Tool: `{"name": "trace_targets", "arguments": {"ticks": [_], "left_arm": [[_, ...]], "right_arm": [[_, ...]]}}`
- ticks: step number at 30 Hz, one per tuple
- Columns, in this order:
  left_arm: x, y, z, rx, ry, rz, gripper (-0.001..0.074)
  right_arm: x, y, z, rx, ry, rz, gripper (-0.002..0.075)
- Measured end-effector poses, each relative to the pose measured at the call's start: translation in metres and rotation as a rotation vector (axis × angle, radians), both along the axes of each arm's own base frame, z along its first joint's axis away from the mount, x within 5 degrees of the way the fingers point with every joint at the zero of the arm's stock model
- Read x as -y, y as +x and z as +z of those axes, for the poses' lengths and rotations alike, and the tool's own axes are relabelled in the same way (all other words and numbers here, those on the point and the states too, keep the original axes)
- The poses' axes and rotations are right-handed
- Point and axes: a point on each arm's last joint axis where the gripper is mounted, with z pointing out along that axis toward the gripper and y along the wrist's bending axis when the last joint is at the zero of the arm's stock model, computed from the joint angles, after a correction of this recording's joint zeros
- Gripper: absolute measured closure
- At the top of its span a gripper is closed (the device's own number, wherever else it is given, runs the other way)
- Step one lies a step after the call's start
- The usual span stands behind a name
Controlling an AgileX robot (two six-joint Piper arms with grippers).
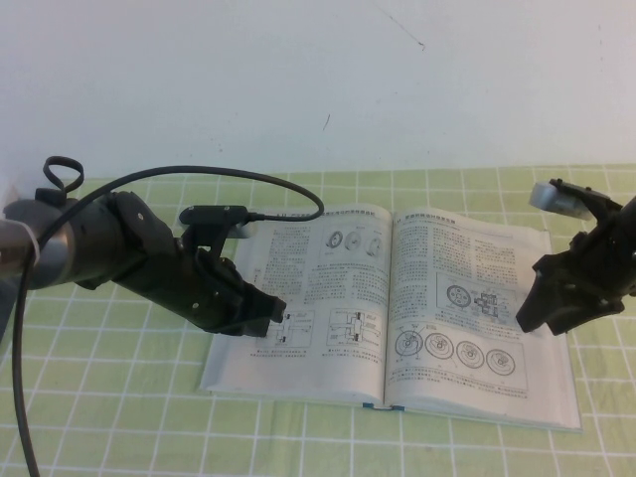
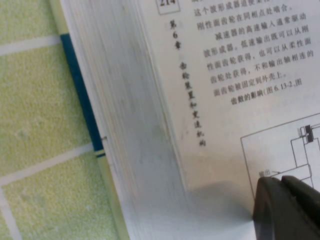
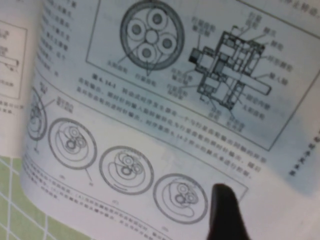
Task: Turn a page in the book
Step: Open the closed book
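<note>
Lying open flat on the green-checked counter: large grey-white textbook. Left gripper pins its left leaf, jaws closed; right gripper hovers over the right-hand diagram page, jaw state unclear.

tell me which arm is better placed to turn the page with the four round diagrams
Right. The right gripper hangs at the outer edge of that page of the book. The left gripper rests on the opposite leaf.

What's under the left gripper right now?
The left gripper rests on the book's left-hand sheet, covering part of a diagram. The right gripper hovers over the page.
</note>
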Motion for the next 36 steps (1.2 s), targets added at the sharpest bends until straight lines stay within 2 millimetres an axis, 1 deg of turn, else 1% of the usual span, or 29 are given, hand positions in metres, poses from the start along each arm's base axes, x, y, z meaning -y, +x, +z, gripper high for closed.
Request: {"name": "trace_targets", "arguments": {"ticks": [4, 6, 10, 17, 23, 26, 29, 32, 36], "left_arm": [[0.0, 0.0, 0.0, 0.001, -0.001, 0.002, 0.0739], [0.0, 0.0, 0.0, 0.001, -0.002, 0.003, 0.0739], [0.0, 0.0, 0.0, 0.002, -0.002, 0.004, 0.0739], [0.0, 0.0, 0.0, 0.003, -0.002, 0.003, 0.0739], [0.0, 0.0, 0.0, 0.004, -0.001, 0.001, 0.0739], [0.0, 0.0, 0.0, 0.004, -0.001, 0.001, 0.0739], [0.0, 0.0, 0.0, 0.004, -0.001, 0.001, 0.0739], [0.0, 0.0, 0.0, 0.004, -0.001, 0.001, 0.0739], [0.0, 0.0, 0.0, 0.004, -0.001, 0.001, 0.0739]], "right_arm": [[-0.002, 0.002, -0.013, -0.033, 0.028, -0.023, 0.0285], [-0.002, 0.004, -0.013, -0.04, 0.042, -0.031, 0.0275], [-0.004, 0.005, -0.015, -0.042, 0.073, -0.035, 0.0268], [-0.012, 0.01, -0.016, -0.005, 0.188, -0.047, 0.0265], [-0.012, 0.012, -0.017, 0.015, 0.194, -0.054, 0.0265], [-0.013, 0.015, -0.011, 0.013, 0.195, -0.038, 0.0265], [-0.011, 0.019, -0.001, -0.002, 0.168, -0.013, 0.0265], [-0.004, 0.024, 0.008, -0.027, 0.075, 0.006, 0.0264], [0.004, 0.023, 0.006, -0.07, -0.02, -0.009, 0.0265]]}}
